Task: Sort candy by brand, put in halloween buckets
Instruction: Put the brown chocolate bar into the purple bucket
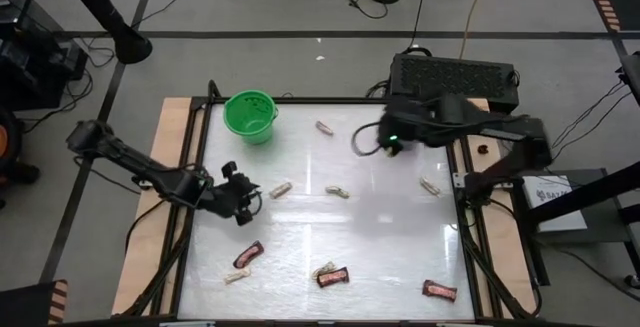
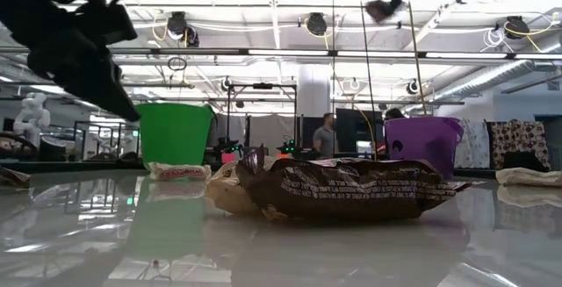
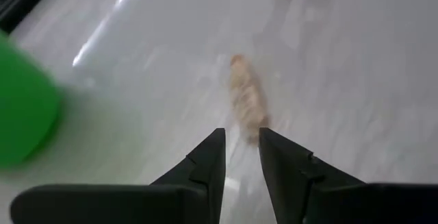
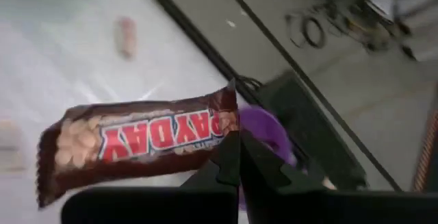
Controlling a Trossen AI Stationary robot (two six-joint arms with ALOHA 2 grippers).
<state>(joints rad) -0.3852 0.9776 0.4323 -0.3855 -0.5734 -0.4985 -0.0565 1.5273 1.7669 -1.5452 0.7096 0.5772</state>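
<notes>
Right gripper has a PayDay bar pinched near the purple bucket; left gripper hovers empty over a pale piece.

Nearest, on the glossy white table [image 1: 380, 237], three dark red-brown bars [image 1: 334, 278] lie along the front edge, two pale pieces [image 1: 236, 277] beside them. Mid-table, the left gripper [image 1: 243, 207], fingers [image 3: 209, 164] slightly parted and holding nothing, hangs by a tan piece [image 3: 246, 97]. About three more pale pieces dot the middle and far side. Farther back, the right gripper [image 4: 235, 157] is clamped on a bar reading "PAYDAY" [image 4: 137, 145], with the purple bucket [image 4: 263, 131] ahead of and below it. One green bucket [image 1: 249, 115] stands far left. Beyond, a workshop with ceiling lights and people standing.
</notes>
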